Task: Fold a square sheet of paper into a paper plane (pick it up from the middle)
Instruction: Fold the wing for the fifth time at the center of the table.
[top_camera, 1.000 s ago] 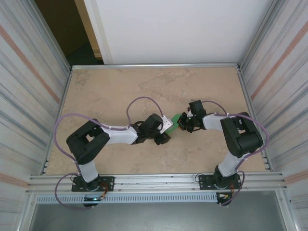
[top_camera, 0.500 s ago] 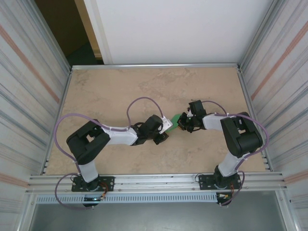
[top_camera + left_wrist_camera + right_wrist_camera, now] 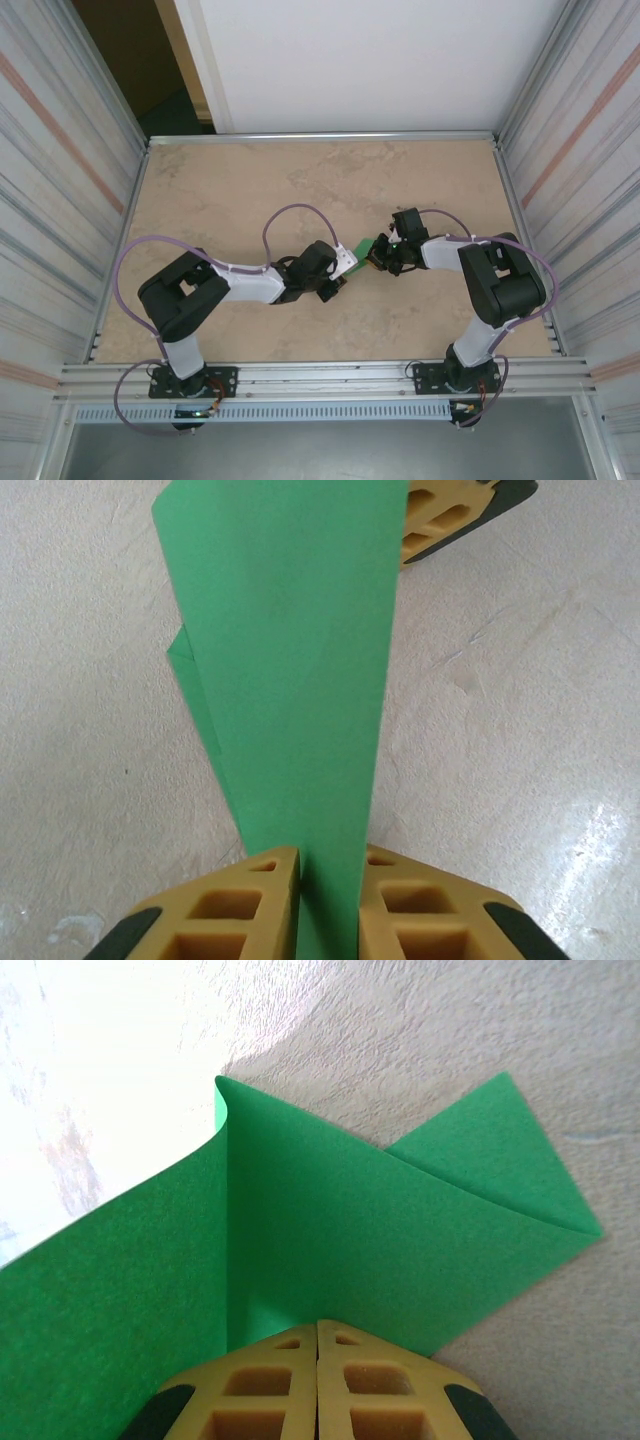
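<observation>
Left gripper [image 3: 330, 880]: its yellow fingers [image 3: 265, 905] are closing around the lower edge of the green sheet of paper [image 3: 290, 680], which runs away from them as a long, tapering band to the other gripper's fingers at the top of the left wrist view. Right gripper [image 3: 318, 1345]: its fingers [image 3: 275, 1380] are pressed together on the same sheet, where a slanting crease and a pointed triangular flap lie to the right and a curled edge rises to the left. From above, the sheet [image 3: 363, 248] hangs between the two grippers near the middle of the desk [image 3: 250, 190] and appears lifted off it. Compared with a second ago, the green patch seen from above has narrowed from a rounded blob to a slim strip, and the left gripper [image 3: 345, 268] has shifted slightly, while the right gripper [image 3: 378, 255] has hardly moved. The likely reading is that the sheet is being turned or closed along a crease. The folding is under way, and no finished dart is visible.
</observation>
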